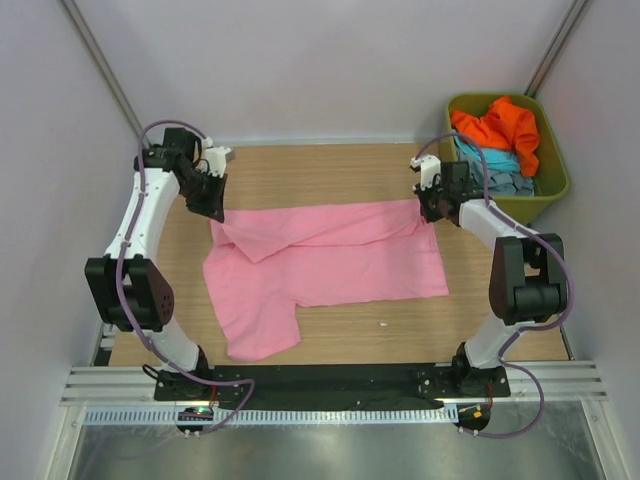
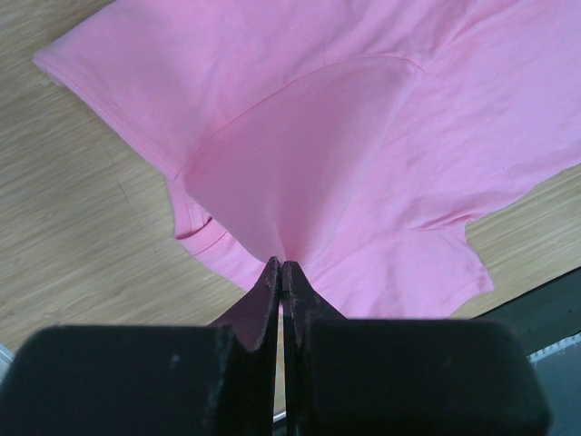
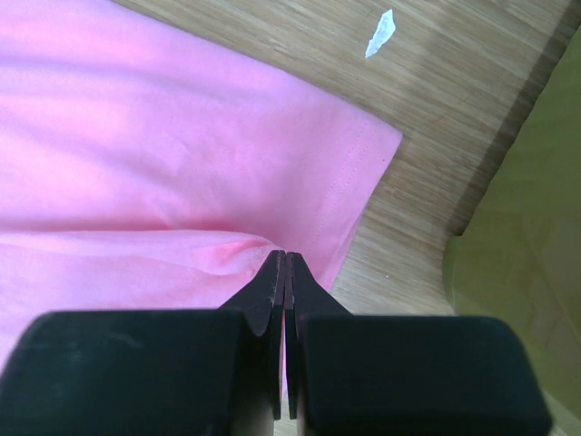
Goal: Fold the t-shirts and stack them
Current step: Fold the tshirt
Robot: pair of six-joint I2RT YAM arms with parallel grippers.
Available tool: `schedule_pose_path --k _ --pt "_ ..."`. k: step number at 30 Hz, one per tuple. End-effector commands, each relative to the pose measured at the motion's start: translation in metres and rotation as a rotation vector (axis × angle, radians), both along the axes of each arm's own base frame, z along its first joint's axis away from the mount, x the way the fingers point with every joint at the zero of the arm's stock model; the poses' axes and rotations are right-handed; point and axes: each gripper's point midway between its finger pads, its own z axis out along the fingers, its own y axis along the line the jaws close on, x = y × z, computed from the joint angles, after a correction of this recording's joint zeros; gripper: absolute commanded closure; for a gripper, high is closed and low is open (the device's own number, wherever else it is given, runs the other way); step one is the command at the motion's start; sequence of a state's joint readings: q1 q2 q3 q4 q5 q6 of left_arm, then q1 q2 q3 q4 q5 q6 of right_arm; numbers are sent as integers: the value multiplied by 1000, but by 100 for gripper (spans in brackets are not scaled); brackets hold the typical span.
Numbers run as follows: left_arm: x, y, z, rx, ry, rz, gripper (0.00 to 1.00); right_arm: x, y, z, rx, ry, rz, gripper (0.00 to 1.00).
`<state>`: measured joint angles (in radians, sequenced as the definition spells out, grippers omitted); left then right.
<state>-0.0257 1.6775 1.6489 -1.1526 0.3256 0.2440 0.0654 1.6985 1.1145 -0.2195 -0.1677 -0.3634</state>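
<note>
A pink t-shirt (image 1: 320,265) lies spread across the wooden table, its far edge lifted and partly folded toward the front. My left gripper (image 1: 212,208) is shut on the shirt's far left corner; in the left wrist view the pink fabric (image 2: 300,173) rises into a peak at the closed left gripper (image 2: 281,265). My right gripper (image 1: 432,212) is shut on the far right corner, where the cloth (image 3: 182,173) bunches at the closed right gripper (image 3: 282,256). Orange (image 1: 500,128) and blue (image 1: 492,165) t-shirts lie piled in the tub.
An olive-green plastic tub (image 1: 556,168) stands at the back right corner, just right of my right arm; its wall (image 3: 526,245) fills the right side of the right wrist view. A small white scrap (image 3: 380,34) lies on the wood. Grey walls enclose the table.
</note>
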Motion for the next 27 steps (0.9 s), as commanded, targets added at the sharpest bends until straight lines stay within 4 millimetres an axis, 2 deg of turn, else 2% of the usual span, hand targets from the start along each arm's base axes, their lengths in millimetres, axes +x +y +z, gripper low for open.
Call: schedule_pose_path --k 1,6,10,16,27 --pt "11 1 8 -4 -41 -14 100 13 4 17 3 -51 11 99" --pt "15 5 1 -2 -24 -11 100 11 4 18 0 -39 20 99" --pt "20 4 -3 -6 -14 -12 100 0 8 19 13 -4 42 99" --pt "24 4 -4 -11 -8 -14 100 -6 12 29 19 -12 58 99" --pt "38 3 -9 -18 3 -14 100 5 8 23 -7 -11 61 99"
